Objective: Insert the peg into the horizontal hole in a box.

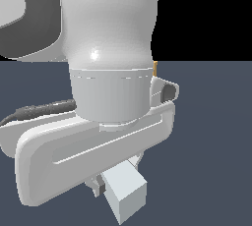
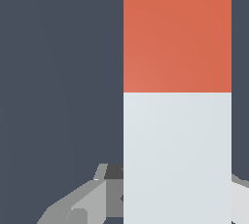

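Peg fills much of the wrist view, a square bar, red at its far end and pale grey-white toward the camera, hanging over the dark desk. In the exterior view its pale end juts out beneath the gripper, low over the desk. The jaws appear closed on the pale part, with grey finger pieces showing on either side of the bar in the wrist view, though the contact itself is hidden. I judge the bar stiff and light, with flat faces that should sit square in a pinch; holding it at the pale end leaves the red end free to lead. A thin orange sliver peeks past the arm; it may be the box, but I cannot tell, and no hole shows.
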You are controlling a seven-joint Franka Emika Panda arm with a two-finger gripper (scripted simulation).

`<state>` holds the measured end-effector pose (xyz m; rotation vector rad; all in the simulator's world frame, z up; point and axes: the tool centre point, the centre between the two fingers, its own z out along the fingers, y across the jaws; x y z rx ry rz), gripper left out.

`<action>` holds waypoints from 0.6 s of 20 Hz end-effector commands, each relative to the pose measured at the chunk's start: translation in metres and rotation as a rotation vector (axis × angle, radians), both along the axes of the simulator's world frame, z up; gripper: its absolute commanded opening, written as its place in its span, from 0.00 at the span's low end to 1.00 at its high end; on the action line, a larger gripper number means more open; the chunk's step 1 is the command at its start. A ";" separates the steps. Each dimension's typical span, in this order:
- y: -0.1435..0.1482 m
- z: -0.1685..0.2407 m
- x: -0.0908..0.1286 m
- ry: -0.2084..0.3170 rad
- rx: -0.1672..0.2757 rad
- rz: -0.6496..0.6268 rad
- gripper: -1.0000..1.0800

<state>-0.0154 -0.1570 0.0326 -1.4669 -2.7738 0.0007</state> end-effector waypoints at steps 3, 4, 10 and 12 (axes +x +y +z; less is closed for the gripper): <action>0.012 0.010 -0.012 -0.003 -0.001 -0.103 0.00; 0.015 0.012 -0.015 -0.003 -0.001 -0.128 0.00; 0.034 0.025 -0.032 -0.003 -0.001 -0.275 0.00; 0.041 0.029 -0.036 -0.004 -0.001 -0.322 0.00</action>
